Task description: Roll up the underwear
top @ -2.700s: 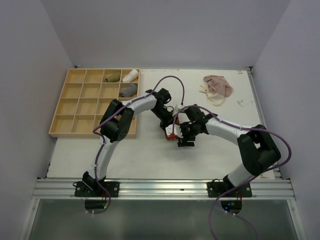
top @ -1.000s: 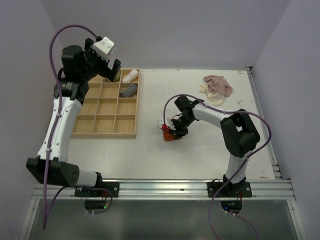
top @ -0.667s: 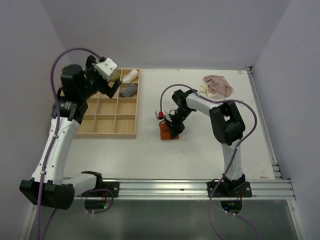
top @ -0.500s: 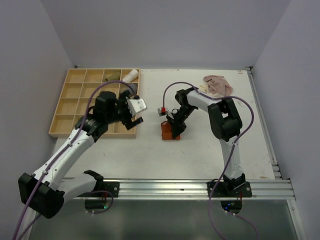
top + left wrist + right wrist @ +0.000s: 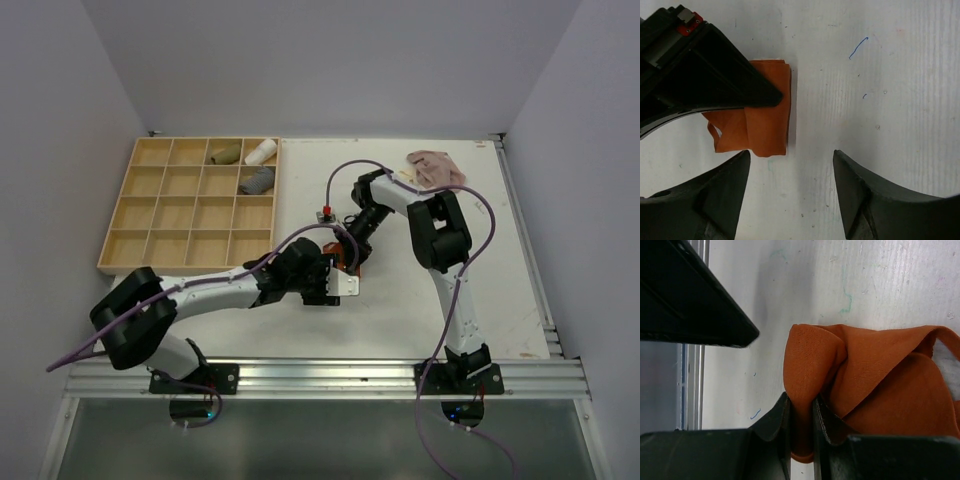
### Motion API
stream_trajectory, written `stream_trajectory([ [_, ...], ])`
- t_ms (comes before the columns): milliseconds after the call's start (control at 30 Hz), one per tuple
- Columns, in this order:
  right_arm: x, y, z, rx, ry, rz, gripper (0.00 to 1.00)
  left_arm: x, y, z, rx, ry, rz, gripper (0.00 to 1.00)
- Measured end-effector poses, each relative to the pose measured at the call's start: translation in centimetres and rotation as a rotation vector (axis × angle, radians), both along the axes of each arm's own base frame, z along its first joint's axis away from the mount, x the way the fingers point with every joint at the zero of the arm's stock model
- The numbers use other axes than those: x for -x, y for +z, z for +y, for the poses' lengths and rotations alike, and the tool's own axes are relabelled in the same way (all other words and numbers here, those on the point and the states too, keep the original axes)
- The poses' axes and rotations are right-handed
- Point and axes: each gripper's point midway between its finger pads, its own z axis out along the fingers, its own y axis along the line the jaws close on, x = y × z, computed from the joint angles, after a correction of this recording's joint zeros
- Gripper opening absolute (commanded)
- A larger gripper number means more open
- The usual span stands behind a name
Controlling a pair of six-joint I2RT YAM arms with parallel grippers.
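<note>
The rust-orange underwear point(image 5: 880, 375) lies partly folded on the white table, and my right gripper point(image 5: 800, 399) is shut on a fold at its edge. From above, only a sliver of that orange cloth point(image 5: 344, 266) shows beneath the right gripper point(image 5: 350, 250). In the left wrist view the orange underwear point(image 5: 760, 117) sits just beyond my left gripper point(image 5: 790, 155), which is open over bare table with nothing between its fingers. The left gripper point(image 5: 335, 282) hovers low, right next to the right one. The beige-pink underwear point(image 5: 435, 167) lies crumpled at the back right.
A wooden compartment tray point(image 5: 165, 215) stands at the back left, holding an olive roll point(image 5: 225, 153), a white roll point(image 5: 262, 151) and a grey roll point(image 5: 258, 180). The left arm stretches low across the table's point(image 5: 300, 330) front half. Purple cables loop over both arms.
My left arm swung from high above the tray down to the table's middle, beside the orange underwear, its jaws narrowing somewhat. The right gripper kept its hold and shifted the cloth slightly.
</note>
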Motion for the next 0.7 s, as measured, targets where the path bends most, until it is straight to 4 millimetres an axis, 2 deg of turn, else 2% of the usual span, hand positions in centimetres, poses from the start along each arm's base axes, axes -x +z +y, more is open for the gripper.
stream_trajectory([
  [100,0.1,0.0,0.0,0.001,0.0,0.003,0.01,-0.6,-1.4,-0.8,-0.016,0.002,-0.011,0.68],
  [300,0.3,0.0,0.0,-0.001,-0.003,0.016,0.02,-2.5,-2.9,-1.7,-0.032,0.025,-0.063,0.68],
  [467,0.4,0.0,0.0,-0.002,-0.003,0.016,0.02,-3.4,-4.3,-2.1,-0.061,0.029,-0.084,0.61],
  [500,0.4,0.0,0.0,-0.003,-0.002,0.015,0.03,-3.5,-4.5,-2.2,-0.063,0.027,-0.085,0.58],
  [600,0.4,0.0,0.0,-0.004,-0.002,0.016,0.15,-4.2,-4.7,-3.0,-0.071,0.02,-0.096,0.46],
  [633,0.4,0.0,0.0,-0.005,-0.001,0.016,0.23,-4.4,-4.8,-3.2,-0.076,0.016,-0.094,0.35],
  [700,0.3,0.0,-0.1,-0.002,-0.002,0.015,0.32,-4.4,-5.0,-3.2,-0.094,0.006,-0.09,0.22],
])
